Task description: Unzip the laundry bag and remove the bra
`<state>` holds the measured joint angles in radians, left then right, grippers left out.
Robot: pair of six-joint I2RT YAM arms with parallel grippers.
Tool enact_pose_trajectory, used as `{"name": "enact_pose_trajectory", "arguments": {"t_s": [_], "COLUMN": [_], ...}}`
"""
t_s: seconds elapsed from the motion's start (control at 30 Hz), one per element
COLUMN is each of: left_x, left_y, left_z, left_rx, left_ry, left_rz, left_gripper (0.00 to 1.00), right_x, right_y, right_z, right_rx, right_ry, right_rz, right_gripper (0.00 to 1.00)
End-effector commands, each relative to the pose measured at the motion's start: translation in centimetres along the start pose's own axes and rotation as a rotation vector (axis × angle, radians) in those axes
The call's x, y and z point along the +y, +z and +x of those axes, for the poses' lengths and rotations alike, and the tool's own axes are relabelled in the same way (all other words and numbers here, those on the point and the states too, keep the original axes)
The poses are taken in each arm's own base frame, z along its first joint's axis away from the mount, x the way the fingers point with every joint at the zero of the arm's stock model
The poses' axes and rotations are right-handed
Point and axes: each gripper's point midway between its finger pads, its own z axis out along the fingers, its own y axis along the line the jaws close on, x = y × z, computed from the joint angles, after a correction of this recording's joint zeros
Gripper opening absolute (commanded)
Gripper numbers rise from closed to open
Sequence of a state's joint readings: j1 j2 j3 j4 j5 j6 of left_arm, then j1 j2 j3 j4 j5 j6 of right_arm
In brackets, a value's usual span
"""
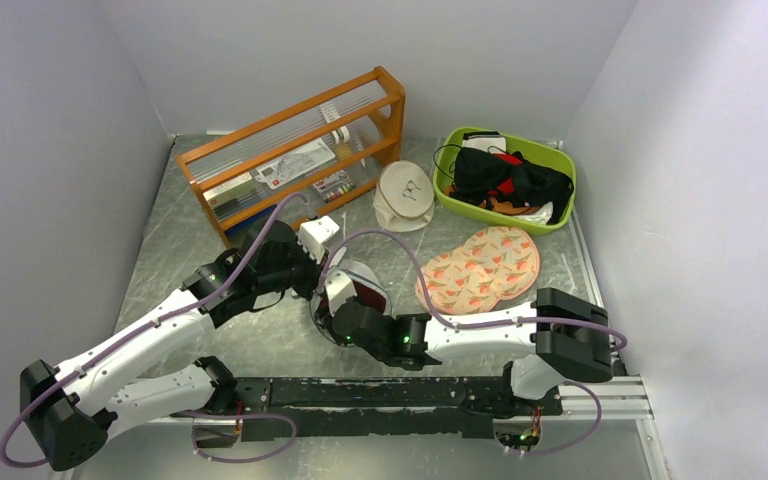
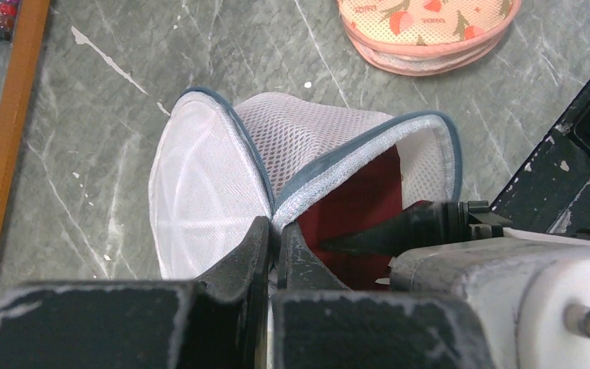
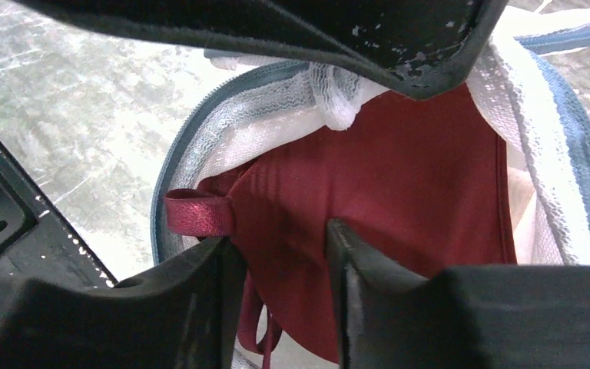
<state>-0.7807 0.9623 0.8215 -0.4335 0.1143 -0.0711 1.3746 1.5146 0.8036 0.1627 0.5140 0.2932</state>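
Observation:
The laundry bag (image 1: 365, 287) is a round white mesh bag with a blue-grey rim, lying unzipped mid-table. In the left wrist view its rim (image 2: 353, 150) gapes and the maroon bra (image 2: 357, 204) shows inside. My left gripper (image 2: 275, 231) is shut on the bag's rim, holding the flap up. My right gripper (image 3: 280, 250) is open and reaches into the opening, with bra (image 3: 399, 177) fabric lying between its fingers (image 3: 342, 246). A maroon strap loop (image 3: 196, 214) sits by its left finger. In the top view the left gripper (image 1: 312, 262) and right gripper (image 1: 345, 312) meet at the bag.
A peach two-lobed pad (image 1: 480, 268) lies right of the bag. A cream round pouch (image 1: 405, 193), a green basket (image 1: 550, 215) holding black clothing, and a wooden rack (image 1: 295, 150) stand at the back. A metal rail (image 1: 410, 392) runs along the near edge.

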Motion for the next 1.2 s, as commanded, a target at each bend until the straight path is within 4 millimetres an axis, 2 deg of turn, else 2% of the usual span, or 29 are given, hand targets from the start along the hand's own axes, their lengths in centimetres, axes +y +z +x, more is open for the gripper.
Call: {"name": "enact_pose_trajectory", "arguments": {"t_s": [0.0, 0.2, 0.37, 0.6, 0.8, 1.03, 1.17], "left_x": [-0.8, -0.7, -0.7, -0.5, 0.4, 1.8, 2.4], "left_y": [-0.1, 0.0, 0.1, 0.3, 0.9, 2.1, 2.4], "left_z": [-1.6, -1.5, -1.4, -1.2, -0.4, 0.9, 1.4], "left_rx": [-0.061, -0.056, -0.048, -0.036, 0.002, 0.073, 0.097], "left_ry": [0.012, 0.015, 0.014, 0.006, -0.031, -0.073, -0.100], "left_rz": [0.034, 0.031, 0.036, 0.024, -0.031, -0.103, -0.117], "left_gripper": [0.07, 0.07, 0.07, 0.07, 0.07, 0.07, 0.07], "right_x": [-0.5, -1.1, -2.0, -3.8, -3.6, -5.2, -6.3], "right_y": [0.1, -2.3, -4.1, -4.7, -7.0, -9.7, -11.4], "right_z": [-3.1, -4.9, -5.0, -5.5, -8.0, -11.8, -13.3], "right_rx": [-0.071, -0.131, -0.159, -0.171, -0.237, -0.332, -0.363], "right_ry": [0.048, 0.103, 0.176, 0.272, 0.333, 0.382, 0.415], "right_rz": [0.049, 0.021, -0.016, -0.069, -0.182, -0.187, -0.161], "right_gripper": [0.35, 0.13, 0.02, 0.00, 0.00, 0.00, 0.00]}}
